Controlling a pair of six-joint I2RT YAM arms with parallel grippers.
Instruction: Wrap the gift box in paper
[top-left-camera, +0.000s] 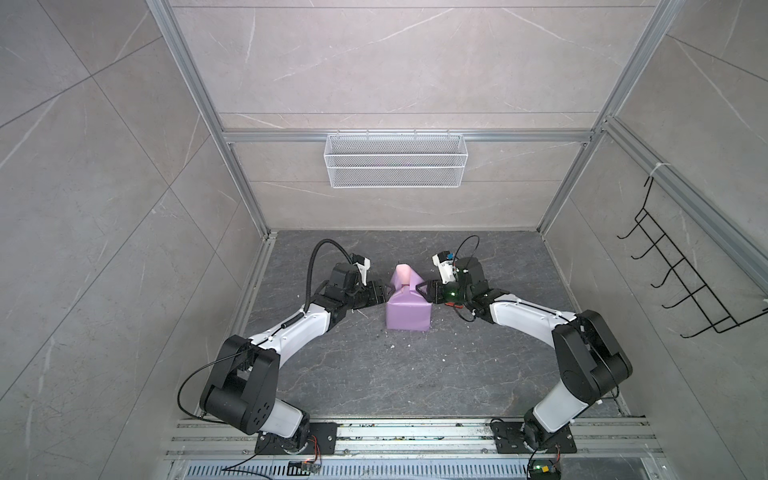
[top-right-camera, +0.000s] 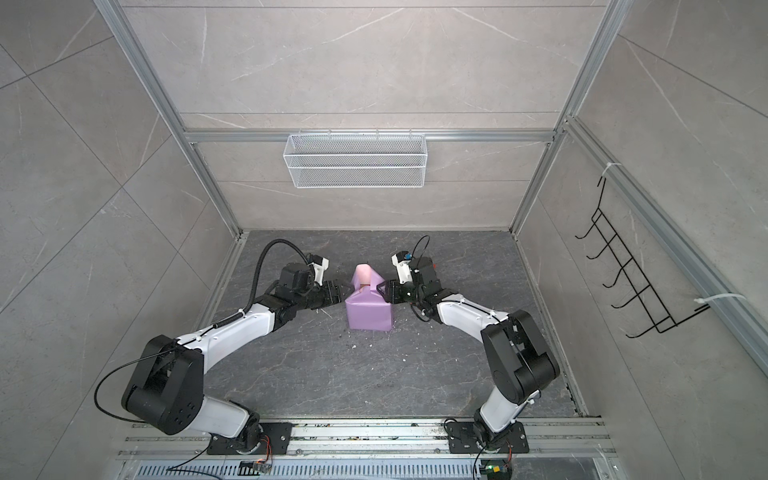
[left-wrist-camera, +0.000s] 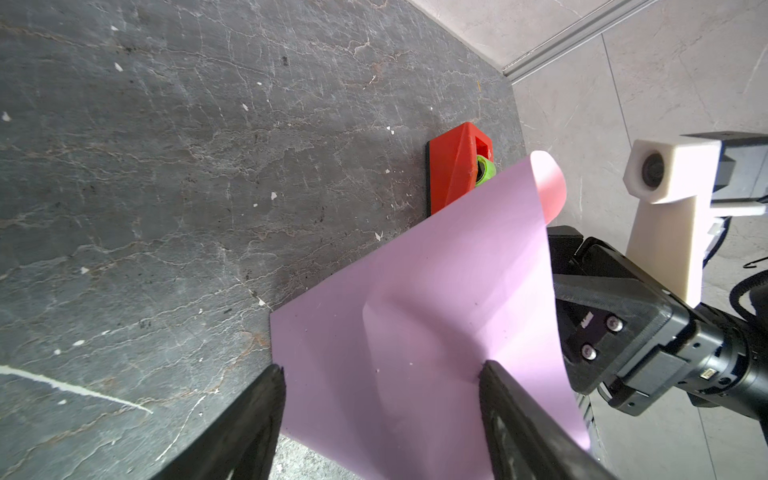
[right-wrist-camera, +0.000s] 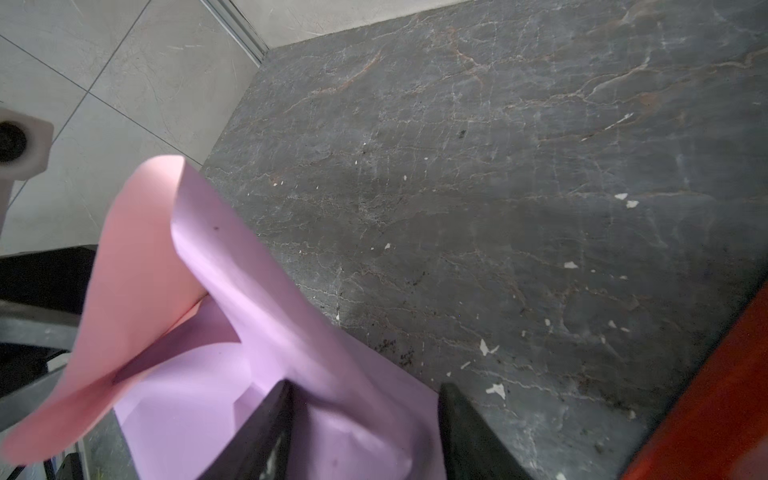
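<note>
Evidently your gift box sat hidden inside the thin lilac-and-pink paper sheet (top-left-camera: 407, 313), between your two grippers. The left gripper (left-wrist-camera: 380, 368) and right gripper (right-wrist-camera: 365, 386) both stood with jaws apart, gripping nothing, flanking the upstanding end flap (top-left-camera: 405, 274). End-folding was in hand; next, I judge, creasing that flap down squarely.
</note>
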